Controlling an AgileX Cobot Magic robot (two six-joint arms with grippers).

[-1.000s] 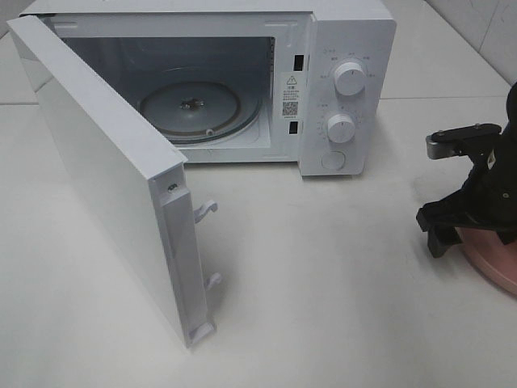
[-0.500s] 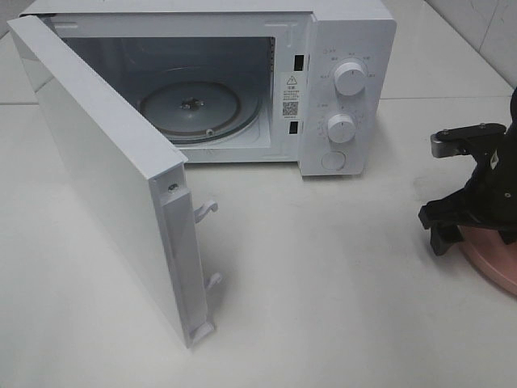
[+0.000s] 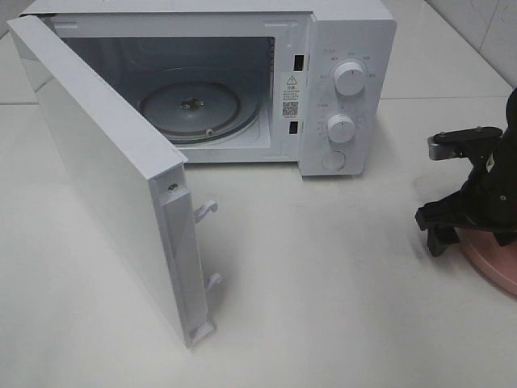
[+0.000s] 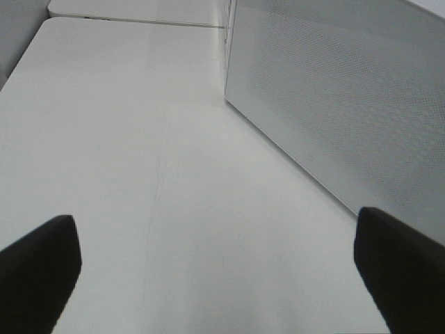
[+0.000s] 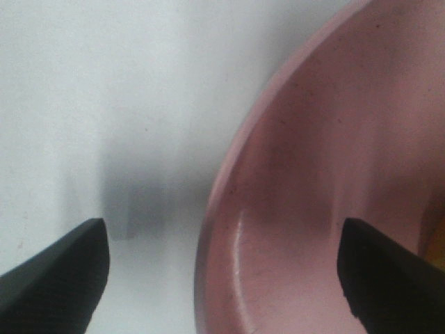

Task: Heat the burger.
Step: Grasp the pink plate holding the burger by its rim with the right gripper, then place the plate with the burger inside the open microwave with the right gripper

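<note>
A white microwave (image 3: 347, 81) stands at the back of a pale tabletop (image 3: 323, 283), its door (image 3: 105, 178) swung wide open over the surface. On the microwave's dial side, well apart from it and nearer the front, a pink plate (image 3: 494, 260) rests on the table, partly out of frame.

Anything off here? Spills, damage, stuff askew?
Nothing stands out. The microwave door is swung wide and the glass turntable sits flat inside. The pink plate sits at the right edge, with the open right claw straddling its rim.
</note>
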